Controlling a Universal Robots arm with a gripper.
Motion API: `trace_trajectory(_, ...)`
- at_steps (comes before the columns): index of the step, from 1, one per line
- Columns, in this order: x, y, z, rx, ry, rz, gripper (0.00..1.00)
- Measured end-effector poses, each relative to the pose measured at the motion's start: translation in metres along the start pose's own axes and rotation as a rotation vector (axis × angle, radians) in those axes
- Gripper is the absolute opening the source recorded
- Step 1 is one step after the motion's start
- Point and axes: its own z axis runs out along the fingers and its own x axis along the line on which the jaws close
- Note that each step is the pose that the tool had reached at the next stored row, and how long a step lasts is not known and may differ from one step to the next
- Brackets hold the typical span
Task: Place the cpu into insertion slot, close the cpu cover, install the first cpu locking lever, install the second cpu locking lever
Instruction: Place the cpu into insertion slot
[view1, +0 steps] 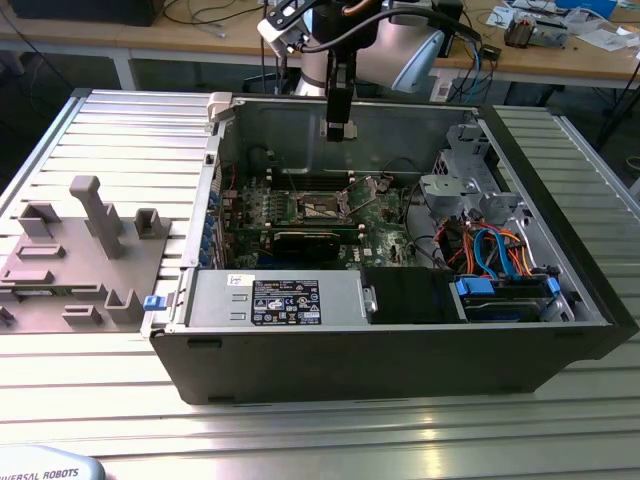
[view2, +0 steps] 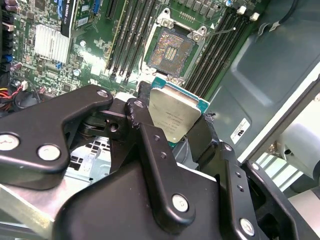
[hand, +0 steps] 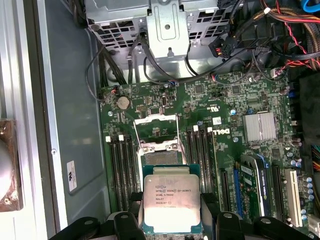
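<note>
The cpu (hand: 171, 204), a square chip with a silvery top and a green edge, is clamped between my gripper's (hand: 172, 217) black fingers (view2: 145, 125) in both wrist views. The cpu (view2: 172, 112) hangs in the air above the green motherboard (hand: 235, 100), close to the insertion slot (view2: 170, 50), whose dark contact field lies bare. The cpu cover (hand: 156, 127) stands swung up at the slot's far side, with thin wire levers (hand: 181, 137) raised beside it. In the exterior view my gripper (view1: 340, 128) hovers inside the open black computer case (view1: 400, 350), above the insertion slot (view1: 322, 207).
Memory slots (hand: 122, 170) flank the socket on both sides. A finned heatsink (hand: 259, 126) and a long black card (view1: 305, 243) lie nearby. A metal drive cage (view1: 460, 170) and bundled cables (view1: 495, 250) fill the exterior view's right. A grey fixture plate (view1: 80, 250) sits outside the case.
</note>
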Motion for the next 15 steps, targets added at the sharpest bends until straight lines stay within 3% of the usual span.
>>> trace_trajectory(15, 0.0, 0.0, 0.0, -0.0002, -0.0002, 0.01, 0.54)
